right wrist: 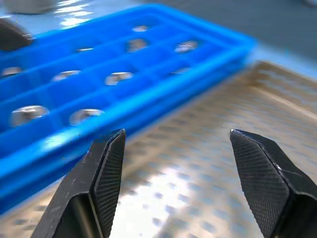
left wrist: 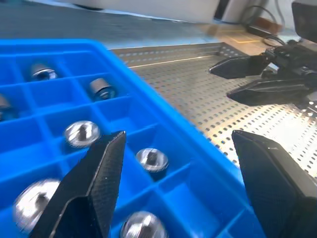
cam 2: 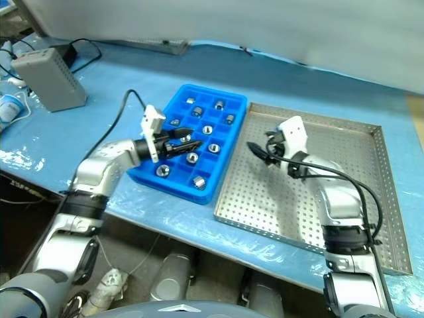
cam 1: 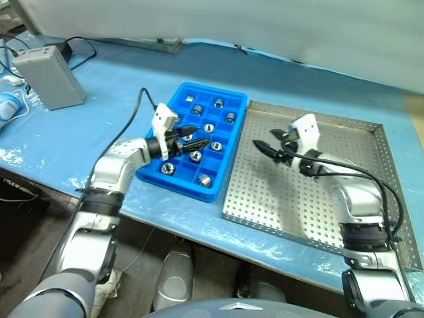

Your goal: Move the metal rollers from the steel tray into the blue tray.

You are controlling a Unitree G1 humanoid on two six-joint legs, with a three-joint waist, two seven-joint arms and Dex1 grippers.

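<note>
The left gripper point(cam 1: 197, 141) is hovering over the middle of the blue tray point(cam 1: 173, 108), its jaws spread wide and holding nothing, while the metal rollers point(cam 1: 204, 179) are sitting one to a compartment in that tray's grid. The right gripper point(cam 1: 268, 150) is hanging over the left part of the steel tray point(cam 1: 371, 165), just right of the blue tray's edge, its jaws standing apart and empty above the perforated floor. The two trays are lying side by side on the blue-covered table point(cam 1: 99, 112), with a grey box point(cam 1: 49, 76) sitting far to the left.
</note>
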